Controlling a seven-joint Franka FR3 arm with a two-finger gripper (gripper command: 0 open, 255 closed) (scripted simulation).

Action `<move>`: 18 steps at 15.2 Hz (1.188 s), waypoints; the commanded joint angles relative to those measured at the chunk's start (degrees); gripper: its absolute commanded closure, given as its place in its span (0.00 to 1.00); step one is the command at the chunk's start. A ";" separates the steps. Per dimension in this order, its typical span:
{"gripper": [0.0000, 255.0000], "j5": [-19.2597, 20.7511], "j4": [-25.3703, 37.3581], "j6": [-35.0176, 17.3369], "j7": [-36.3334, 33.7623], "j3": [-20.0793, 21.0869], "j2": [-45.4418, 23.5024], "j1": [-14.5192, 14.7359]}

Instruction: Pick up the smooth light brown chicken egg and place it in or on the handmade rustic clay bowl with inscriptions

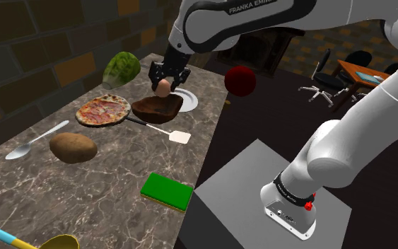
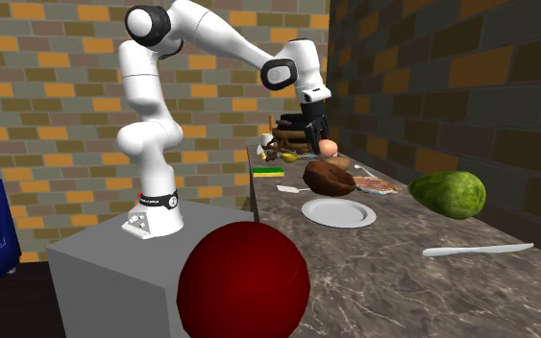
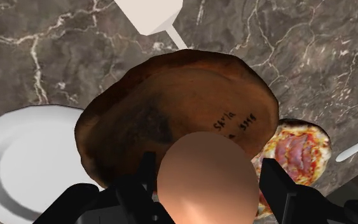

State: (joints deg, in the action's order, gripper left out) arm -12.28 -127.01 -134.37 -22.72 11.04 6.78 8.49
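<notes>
We are seeing the black two-finger gripper (image 1: 163, 82) clamping the smooth light-brown egg (image 1: 163, 87). The jaws are standing only an egg's width apart, one finger (image 3: 144, 173) pressing on each side. In the wrist view the egg (image 3: 208, 177) is sitting right between the fingertips and bulging out past them.

The egg is hanging in the air, clear of the counter, over the rough dark-brown clay bowl (image 1: 156, 107) and not touching it. In the second exterior view the egg (image 2: 328, 147) is showing at the bowl's (image 2: 328, 179) 12 o'clock. Dark lettering is showing on the bowl's inner wall (image 3: 171, 95).

In the shoulder view we are placing the neighbours on the grey veined marble counter (image 1: 112, 177) around the bowl:
- The round white plate (image 1: 188, 99) is at 2 o'clock, just beside it.
- The round ham pizza (image 1: 103, 110) is at 9 o'clock, near it.
- The white flat spatula (image 1: 179, 136) is at 5 o'clock.
- The brown potato (image 1: 73, 147) is at 8 o'clock, well apart.
- The green rectangular sponge (image 1: 167, 191) is at 6 o'clock, well apart.
</notes>
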 commanded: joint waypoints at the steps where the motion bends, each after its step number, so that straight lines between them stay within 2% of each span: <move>1: 1.00 -0.14 -1.01 -1.65 0.22 0.08 -0.60 0.07; 4: 1.00 -0.34 -2.32 -4.00 0.57 0.17 -1.66 0.15; 12: 1.00 -0.34 -2.32 -4.00 0.57 0.17 -1.66 0.15; 13: 0.00 -0.34 -2.31 -4.00 0.57 0.17 -1.66 0.15; 18: 0.00 -0.34 -2.32 -4.00 0.57 0.17 -1.65 0.15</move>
State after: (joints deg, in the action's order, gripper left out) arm -12.63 -129.33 -138.36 -22.15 11.22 5.13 8.65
